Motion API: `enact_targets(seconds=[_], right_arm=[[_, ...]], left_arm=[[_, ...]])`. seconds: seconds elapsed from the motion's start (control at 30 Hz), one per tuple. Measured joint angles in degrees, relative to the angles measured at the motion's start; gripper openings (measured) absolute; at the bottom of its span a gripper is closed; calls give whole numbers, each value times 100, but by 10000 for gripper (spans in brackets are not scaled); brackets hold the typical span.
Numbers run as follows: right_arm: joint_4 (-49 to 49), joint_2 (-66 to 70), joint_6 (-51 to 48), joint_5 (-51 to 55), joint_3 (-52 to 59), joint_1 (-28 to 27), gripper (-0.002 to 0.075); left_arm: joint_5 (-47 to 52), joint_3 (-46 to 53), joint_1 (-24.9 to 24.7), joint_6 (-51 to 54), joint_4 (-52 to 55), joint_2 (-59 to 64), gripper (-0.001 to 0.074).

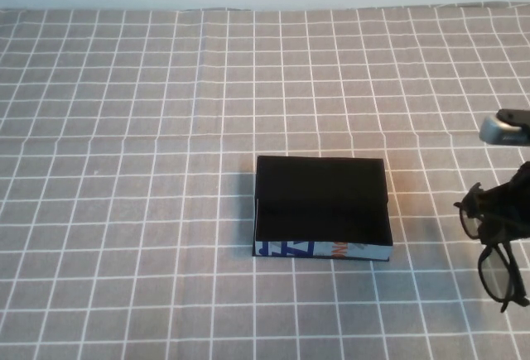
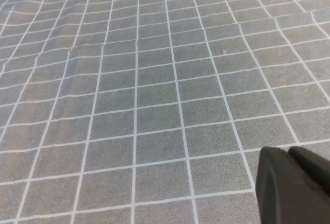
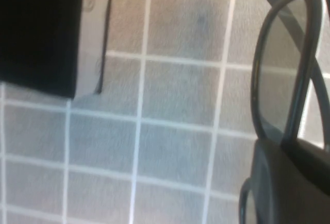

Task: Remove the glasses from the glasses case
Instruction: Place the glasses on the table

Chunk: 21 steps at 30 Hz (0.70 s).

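High view: you see the glasses case point(image 1: 321, 205), a small black box, near the middle of the grey checked tablecloth point(image 1: 124, 128). Its light front edge carries blue and orange marks. To its right, well apart from it at the frame's edge, the right gripper point(image 1: 507, 211) is closed on the glasses point(image 1: 497, 261). They are black and thick-framed, with one lens hanging below the gripper.

Left wrist view: you see only the tablecloth and a dark finger point(image 2: 289, 188) of the left gripper point(image 2: 299, 185) at the frame's corner. You cannot tell its state.

Right wrist view: the glasses point(image 3: 289, 80) fill one side, the rim curved and the lens see-through. The case point(image 3: 46, 33) lies across from them.
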Motion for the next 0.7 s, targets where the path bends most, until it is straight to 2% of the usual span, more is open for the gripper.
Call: enact_targets(seconds=[0.37, 0.43, 0.6, 0.7], right_arm=[[115, 689, 0, -479, 0, 0, 17], [129, 732, 0, -513, 0, 0, 62], [226, 746, 0, -527, -11, 0, 251], [323, 634, 0, -527, -23, 0, 293]], left_arm=[[0, 0, 0, 0, 0, 0, -4], [0, 0, 0, 0, 0, 0, -4], [0, 0, 0, 0, 0, 0, -4], [0, 0, 0, 0, 0, 0, -4]])
